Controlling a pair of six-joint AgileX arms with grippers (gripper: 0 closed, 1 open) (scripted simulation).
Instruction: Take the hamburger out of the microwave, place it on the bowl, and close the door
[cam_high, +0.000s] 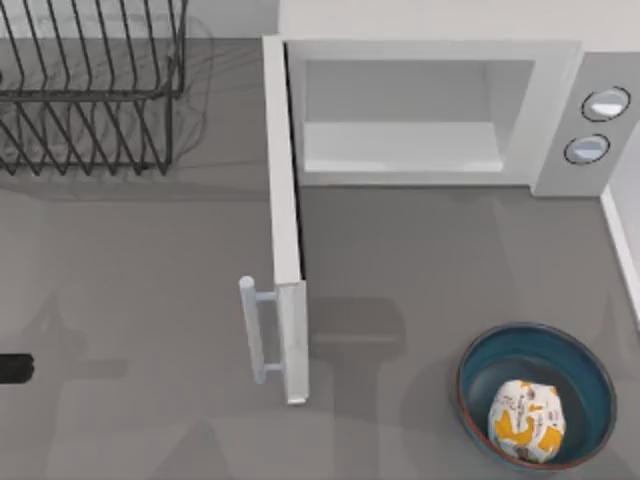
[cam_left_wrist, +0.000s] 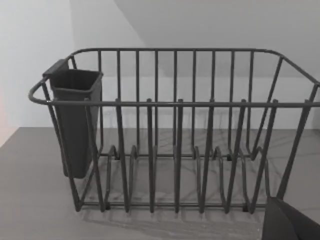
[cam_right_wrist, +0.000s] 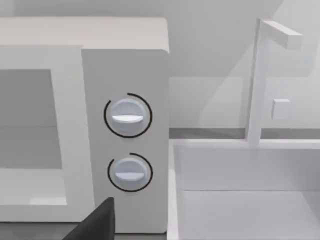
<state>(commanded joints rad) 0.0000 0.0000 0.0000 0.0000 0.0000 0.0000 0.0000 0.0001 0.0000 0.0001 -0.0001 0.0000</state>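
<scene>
The hamburger (cam_high: 526, 422), cream-white with orange patches, lies inside the blue-teal bowl (cam_high: 487, 362) at the table's front right. The white microwave (cam_high: 560, 110) stands at the back, and its cavity (cam_high: 400, 115) holds nothing. The door (cam_high: 284, 240) is swung fully out toward the front, its bar handle (cam_high: 250, 330) facing left. My left gripper (cam_high: 12, 368) is parked at the table's far left edge; a dark part of it (cam_left_wrist: 287, 222) shows in the left wrist view. A dark part of my right gripper (cam_right_wrist: 97, 222) shows in front of the microwave's knob panel (cam_right_wrist: 127, 145).
A dark wire dish rack (cam_high: 90, 80) with a utensil cup (cam_left_wrist: 75, 120) stands at the back left. A white sink (cam_right_wrist: 245, 200) with a faucet (cam_right_wrist: 257, 80) adjoins the microwave on the right. Grey tabletop lies between door and bowl.
</scene>
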